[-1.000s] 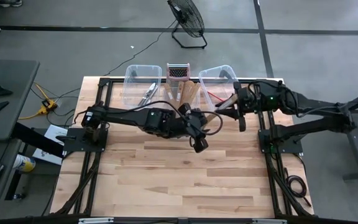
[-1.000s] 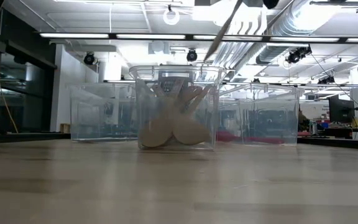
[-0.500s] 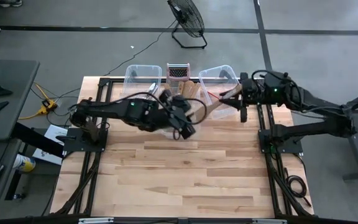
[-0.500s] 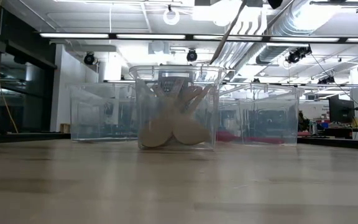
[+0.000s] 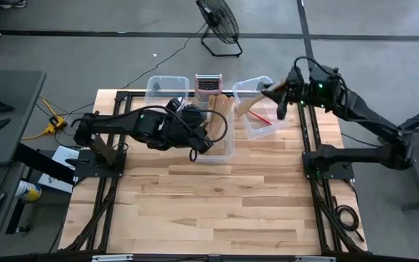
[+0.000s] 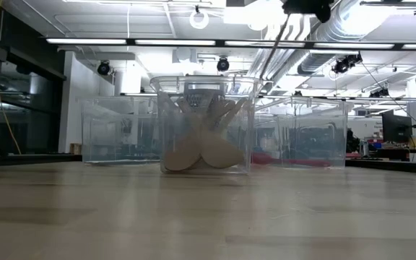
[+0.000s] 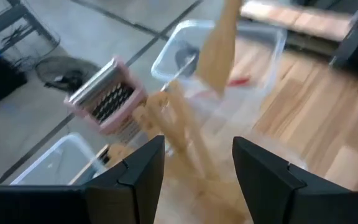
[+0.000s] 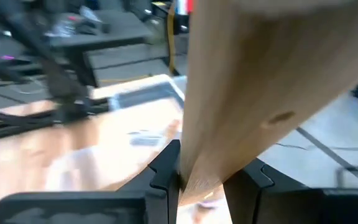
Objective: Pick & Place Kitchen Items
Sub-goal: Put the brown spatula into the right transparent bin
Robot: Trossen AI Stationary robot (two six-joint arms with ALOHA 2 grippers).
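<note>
High view puts the right gripper [image 5: 276,93] over the far right corner of the table, clamped on a pale wooden spatula [image 5: 252,105] whose blade slants down above the right-hand clear bin [image 5: 267,132]; a thin red stick [image 5: 262,118] already lies inside that bin. In the right wrist view the two dark fingers [image 8: 164,174] pinch the flat wood [image 8: 253,93] from both sides, so the hold is on the handle end with the blade hanging free. I judge the piece light and stiff, unlikely to bend or break, though smooth wood pinched at one end can pivot between the pads if swung fast; a grip nearer the middle would hold it steadier. The left gripper [image 5: 197,140] hangs over the middle clear bin [image 5: 228,151], its fingers [image 7: 132,180] apart with nothing between them, above the wooden spoons and spatulas [image 5: 220,109] that lean together in that bin. The low view shows those wooden heads [image 6: 201,150] stacked against the bin's near wall. A box grater with a pinkish top [image 5: 207,84] stands upright just behind the middle bin, and the left-hand clear bin [image 5: 156,84] holds metal utensils [image 5: 174,108]. Bin walls and the grater crowd the back row, so a lowering blade could catch a rim, and the two arms work close enough to need care.
</note>
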